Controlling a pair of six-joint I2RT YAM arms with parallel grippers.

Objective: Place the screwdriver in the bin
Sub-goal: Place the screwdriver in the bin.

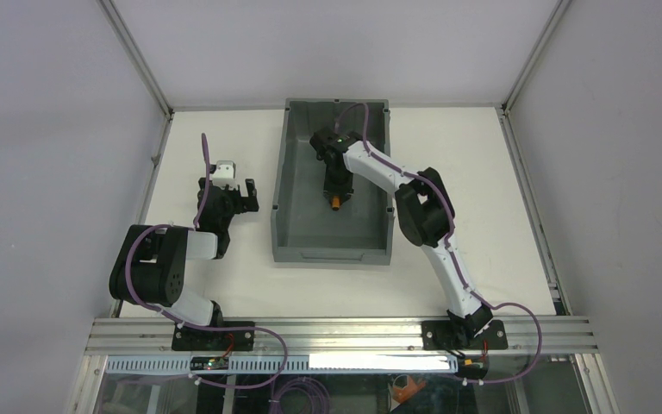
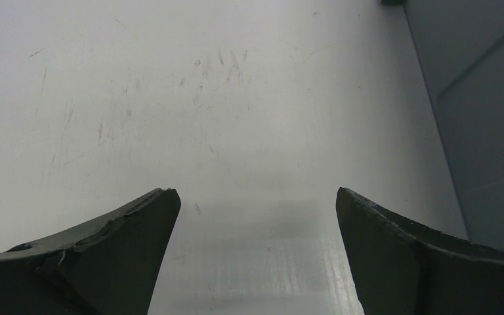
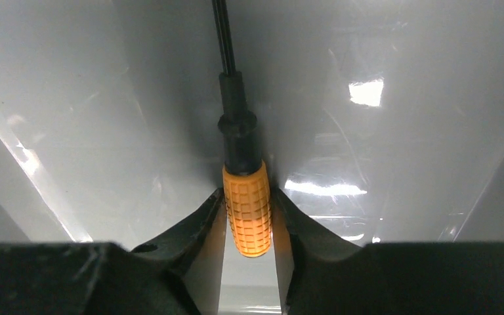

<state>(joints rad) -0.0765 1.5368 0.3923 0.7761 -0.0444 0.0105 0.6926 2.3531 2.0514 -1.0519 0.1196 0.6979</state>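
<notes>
While the right gripper is clamped on the orange handle of the screwdriver, held well inside the walls of the bin, a good release means parting the jaws fully and lifting straight up, clear of the tool.

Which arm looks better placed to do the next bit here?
Right. The right gripper is inside the bin, shut on the screwdriver, so it probably only needs to let go. The left gripper is open and empty, outside the bin.
</notes>
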